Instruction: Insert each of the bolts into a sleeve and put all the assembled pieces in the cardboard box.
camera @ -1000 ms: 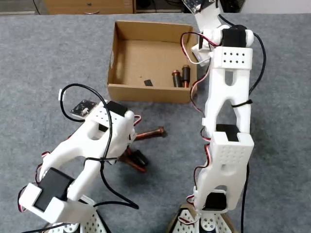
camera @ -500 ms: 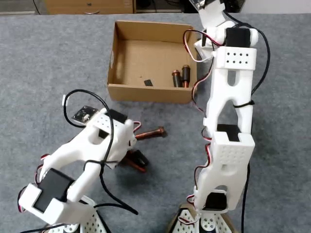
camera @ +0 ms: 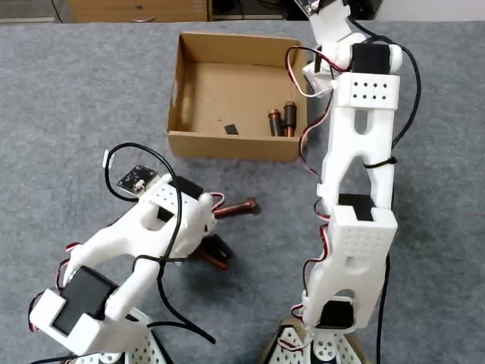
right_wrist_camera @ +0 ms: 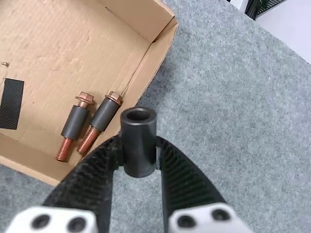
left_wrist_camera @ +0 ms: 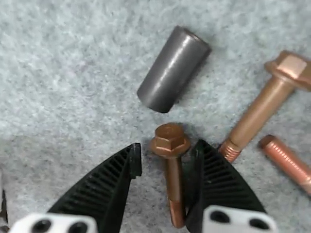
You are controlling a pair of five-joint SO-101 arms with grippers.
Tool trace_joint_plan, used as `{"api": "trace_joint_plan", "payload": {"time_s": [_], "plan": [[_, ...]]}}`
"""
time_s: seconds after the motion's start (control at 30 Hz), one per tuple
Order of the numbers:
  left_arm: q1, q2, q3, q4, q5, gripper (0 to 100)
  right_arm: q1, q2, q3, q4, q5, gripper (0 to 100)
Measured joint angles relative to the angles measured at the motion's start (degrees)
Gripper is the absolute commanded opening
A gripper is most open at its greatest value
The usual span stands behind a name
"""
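My left gripper (left_wrist_camera: pixel 167 151) is open low over the grey carpet, its fingers either side of a copper bolt (left_wrist_camera: pixel 171 160) that lies between them. A loose dark sleeve (left_wrist_camera: pixel 172 69) lies just beyond that bolt's head. A second bolt (left_wrist_camera: pixel 265 104) and the threaded end of a third (left_wrist_camera: pixel 286 162) lie beside it. In the high view one loose bolt (camera: pixel 235 207) shows next to the left arm (camera: pixel 151 227). My right gripper (right_wrist_camera: pixel 139 148) is shut on a dark sleeve (right_wrist_camera: pixel 139 131), held upright beside the cardboard box (camera: pixel 227 144). Two assembled pieces (camera: pixel 281 119) lie in the box's corner.
A black patch (camera: pixel 231 129) lies on the box floor. The right arm (camera: pixel 356 197) stretches along the box's right side, its red and black cables (camera: pixel 307 140) hanging close to the box wall. Grey carpet (camera: pixel 76 98) spreads left of the box.
The left arm has shifted slightly right and toward the loose bolts. The right arm's upper end moved a little at first, then held still with its sleeve.
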Motion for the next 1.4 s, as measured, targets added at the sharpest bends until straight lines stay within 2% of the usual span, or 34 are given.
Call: {"api": "trace_joint_plan", "payload": {"time_s": [0.13, 0.6, 0.8, 1.03, 1.27, 1.4], "plan": [[0.0, 1.32, -0.7, -1.32, 0.09, 1, 0.0, 0.0, 0.0, 0.0, 0.0, 0.1], [-0.09, 5.19, -4.48, -0.62, -1.32, 3, 0.0, 0.0, 0.0, 0.0, 0.0, 0.1], [-6.24, 5.45, -17.14, 9.76, -11.87, 3, 0.0, 0.0, -0.53, 0.62, 0.0, 0.1], [-14.59, 5.45, -34.73, 18.99, -25.85, 4, 0.0, 0.0, -9.76, 6.42, -0.35, 0.1], [-16.62, 5.54, -54.77, 32.53, -39.47, 3, 1.23, 0.0, -21.98, 15.56, -6.77, 0.1], [-17.93, 5.54, -65.05, 35.16, -43.25, 2, 2.29, -0.09, -27.08, 16.18, -10.81, 0.1]]}}
